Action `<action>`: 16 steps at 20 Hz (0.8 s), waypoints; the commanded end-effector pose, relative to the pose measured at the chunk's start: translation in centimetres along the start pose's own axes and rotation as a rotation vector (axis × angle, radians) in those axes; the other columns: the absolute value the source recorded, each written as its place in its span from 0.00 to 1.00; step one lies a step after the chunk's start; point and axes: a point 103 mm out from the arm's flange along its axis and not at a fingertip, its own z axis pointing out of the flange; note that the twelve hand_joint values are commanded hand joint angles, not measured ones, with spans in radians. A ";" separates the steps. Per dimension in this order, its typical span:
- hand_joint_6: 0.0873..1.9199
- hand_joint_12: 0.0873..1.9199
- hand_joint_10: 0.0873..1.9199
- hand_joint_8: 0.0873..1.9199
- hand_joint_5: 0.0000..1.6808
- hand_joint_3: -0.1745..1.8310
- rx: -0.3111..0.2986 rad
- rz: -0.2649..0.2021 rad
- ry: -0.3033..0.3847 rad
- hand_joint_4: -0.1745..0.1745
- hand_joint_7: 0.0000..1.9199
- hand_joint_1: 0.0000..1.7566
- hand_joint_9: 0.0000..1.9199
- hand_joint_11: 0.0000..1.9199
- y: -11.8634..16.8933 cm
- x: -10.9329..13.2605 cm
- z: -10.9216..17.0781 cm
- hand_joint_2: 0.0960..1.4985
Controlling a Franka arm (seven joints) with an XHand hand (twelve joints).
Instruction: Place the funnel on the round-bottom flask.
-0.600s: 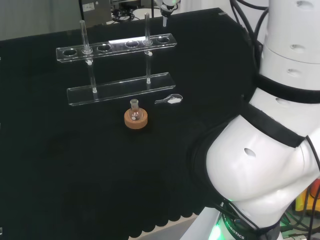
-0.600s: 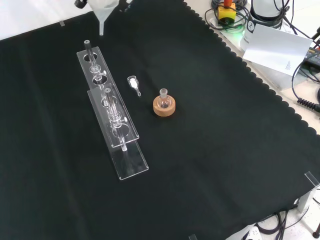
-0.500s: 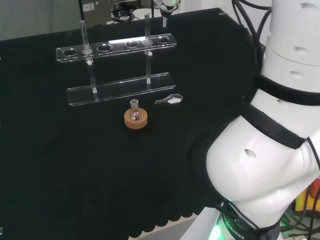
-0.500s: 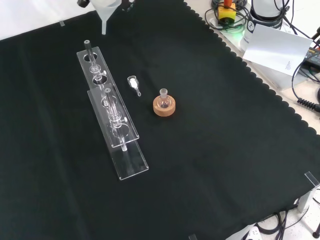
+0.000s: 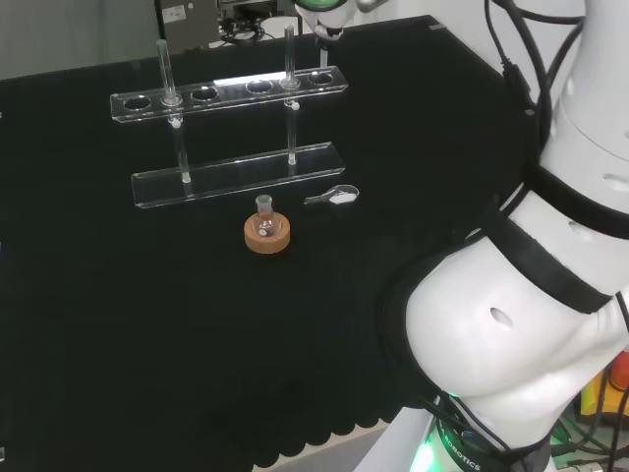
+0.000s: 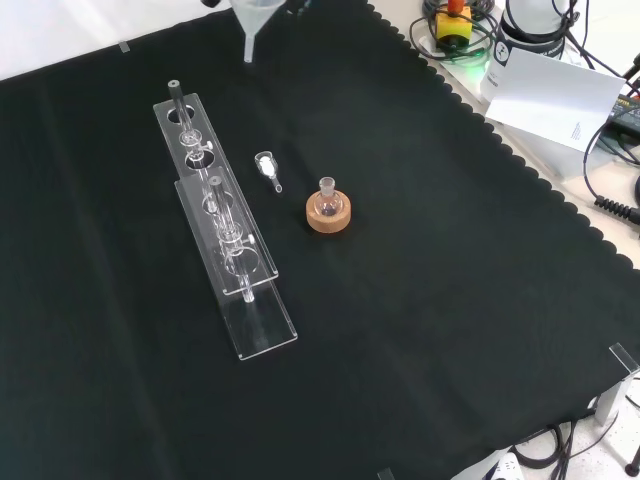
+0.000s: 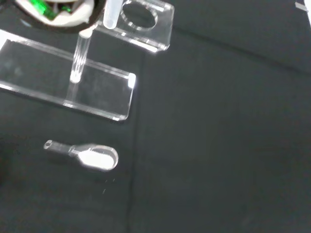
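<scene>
Fingers [image 6: 298, 6], showing as dark tips beside its cone, are pinching and holding aloft, beyond the long clear acrylic rack [image 6: 265, 325], the clear conical funnel [image 6: 254, 18], probably light, slippery and fragile, best gripped at the rim, well apart from the round cork ring [image 6: 328, 217] bearing the small round-bottom glass flask [image 6: 326, 198].

Funnel [image 6: 254, 22] shifted right along top edge in my front view; stem tip, earlier above far end of tube rack [image 6: 222, 215], now clear of rack to its right, over bare cloth [image 6: 420, 300]. In head view I see funnel stem [image 5: 321, 41] displaced slightly downward in frame, with more of my hand visible at top edge. Arm links [image 5: 550, 295] at head view's right swung rightward.
</scene>
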 end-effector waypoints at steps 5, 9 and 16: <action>0.00 0.70 0.31 0.35 0.24 0.40 0.028 -0.076 -0.004 0.38 0.15 0.46 0.24 0.12 -2.5 8.0 4.9 0.41; 0.00 0.70 0.31 0.35 0.24 0.41 0.053 -0.096 -0.005 0.38 0.15 0.46 0.24 0.12 -2.2 9.6 6.4 0.41; 0.00 0.70 0.31 0.36 0.24 0.41 0.081 -0.117 -0.008 0.38 0.16 0.46 0.24 0.12 -2.3 10.8 8.0 0.41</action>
